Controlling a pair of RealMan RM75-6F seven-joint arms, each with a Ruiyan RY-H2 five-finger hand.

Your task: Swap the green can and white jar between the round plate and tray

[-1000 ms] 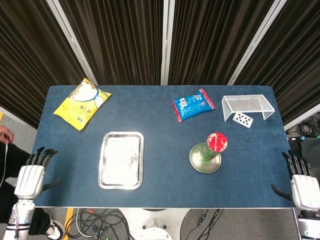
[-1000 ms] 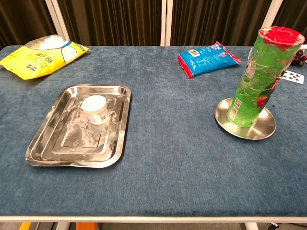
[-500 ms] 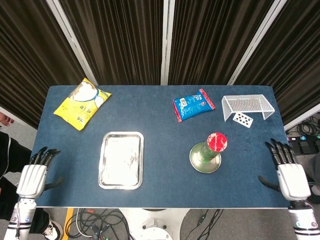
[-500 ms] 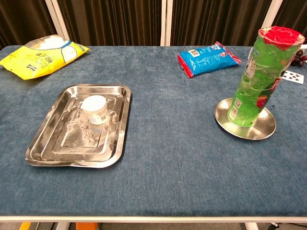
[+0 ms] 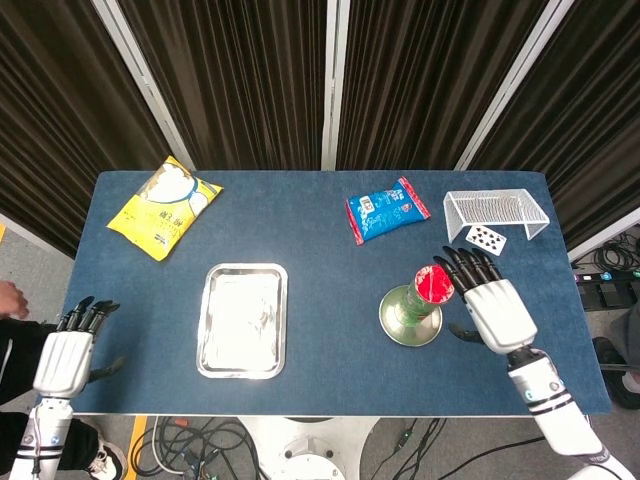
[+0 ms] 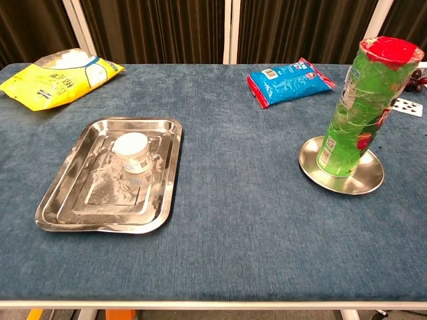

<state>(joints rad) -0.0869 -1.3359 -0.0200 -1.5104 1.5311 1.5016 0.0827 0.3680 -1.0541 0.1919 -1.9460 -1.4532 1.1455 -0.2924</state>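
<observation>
Right hand (image 5: 494, 308) hovers over the table (image 5: 330, 230), fingers spread, just beside the green can (image 5: 425, 296), not touching. The can stands upright on the round plate (image 5: 397, 328). The tray (image 5: 242, 320) sits well apart to the left. Left hand (image 5: 64, 355) hangs off the table's left edge, fingers extended, holding nothing.

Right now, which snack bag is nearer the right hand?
The blue snack bag, lying just beyond the green can near the right hand. The yellow snack bag lies at the far left corner.
</observation>
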